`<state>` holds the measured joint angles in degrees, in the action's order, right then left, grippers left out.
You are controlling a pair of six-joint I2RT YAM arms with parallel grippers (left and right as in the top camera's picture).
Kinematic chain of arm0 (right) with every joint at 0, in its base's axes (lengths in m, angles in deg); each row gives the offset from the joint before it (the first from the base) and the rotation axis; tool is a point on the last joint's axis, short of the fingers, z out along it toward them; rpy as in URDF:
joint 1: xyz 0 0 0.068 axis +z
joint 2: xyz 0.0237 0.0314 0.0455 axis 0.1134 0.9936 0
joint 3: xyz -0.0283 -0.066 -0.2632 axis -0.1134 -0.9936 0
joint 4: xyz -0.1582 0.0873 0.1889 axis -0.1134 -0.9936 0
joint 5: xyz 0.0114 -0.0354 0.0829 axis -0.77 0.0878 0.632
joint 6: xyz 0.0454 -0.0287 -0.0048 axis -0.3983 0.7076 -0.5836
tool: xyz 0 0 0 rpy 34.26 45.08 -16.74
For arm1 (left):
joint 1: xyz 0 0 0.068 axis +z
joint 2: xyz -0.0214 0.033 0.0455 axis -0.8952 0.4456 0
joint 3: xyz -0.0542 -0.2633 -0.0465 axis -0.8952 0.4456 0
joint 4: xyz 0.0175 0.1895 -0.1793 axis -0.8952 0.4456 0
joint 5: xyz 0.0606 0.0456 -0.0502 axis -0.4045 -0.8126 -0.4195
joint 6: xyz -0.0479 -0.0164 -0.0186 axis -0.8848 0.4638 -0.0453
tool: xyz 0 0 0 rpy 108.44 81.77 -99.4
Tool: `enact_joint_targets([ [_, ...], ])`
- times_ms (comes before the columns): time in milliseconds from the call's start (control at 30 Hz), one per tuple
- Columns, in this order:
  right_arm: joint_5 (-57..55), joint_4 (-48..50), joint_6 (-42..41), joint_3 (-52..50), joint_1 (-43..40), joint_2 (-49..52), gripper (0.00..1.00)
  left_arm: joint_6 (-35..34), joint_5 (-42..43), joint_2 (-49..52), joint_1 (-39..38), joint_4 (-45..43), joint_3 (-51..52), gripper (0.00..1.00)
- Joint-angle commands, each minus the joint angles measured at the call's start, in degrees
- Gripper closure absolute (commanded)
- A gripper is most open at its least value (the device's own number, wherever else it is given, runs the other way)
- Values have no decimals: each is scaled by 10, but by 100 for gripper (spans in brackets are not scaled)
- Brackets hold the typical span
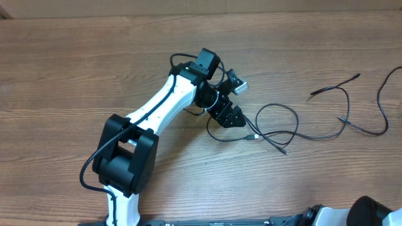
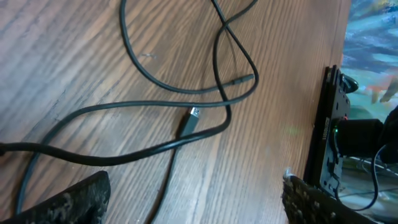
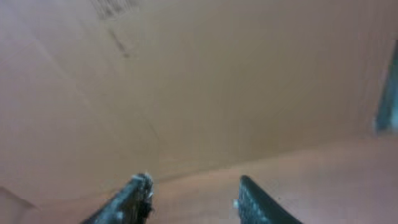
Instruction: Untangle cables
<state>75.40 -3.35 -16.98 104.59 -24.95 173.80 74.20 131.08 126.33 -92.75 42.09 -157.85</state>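
The left gripper (image 2: 193, 190) stood released beside the cables (image 2: 188, 123) on the bench (image 1: 75, 63); the right gripper (image 3: 193, 182) fingers were parted, grasping nothing.

No legible text anywhere. Right wrist view: dark printed mark (image 3: 111, 7) on brown cardboard (image 3: 249, 74), too blurred to read.
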Motion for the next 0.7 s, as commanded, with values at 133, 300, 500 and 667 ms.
enact_joint_targets([
  [133, -26, -156, 65, 5, -2, 37, 39, -15, 4, -14, 43, -1, 0, 0],
  [300, -33, -224, 82, 4, -1, 59, 24, -40, -83, -56, 69, 2, 0, 0],
  [500, -40, -268, 109, 2, 4, 90, 19, -80, -224, -115, 76, 13, 0, 0],
  [667, -104, -268, 109, -74, 76, 98, 0, -104, -262, -158, 83, 14, 0, 1],
])
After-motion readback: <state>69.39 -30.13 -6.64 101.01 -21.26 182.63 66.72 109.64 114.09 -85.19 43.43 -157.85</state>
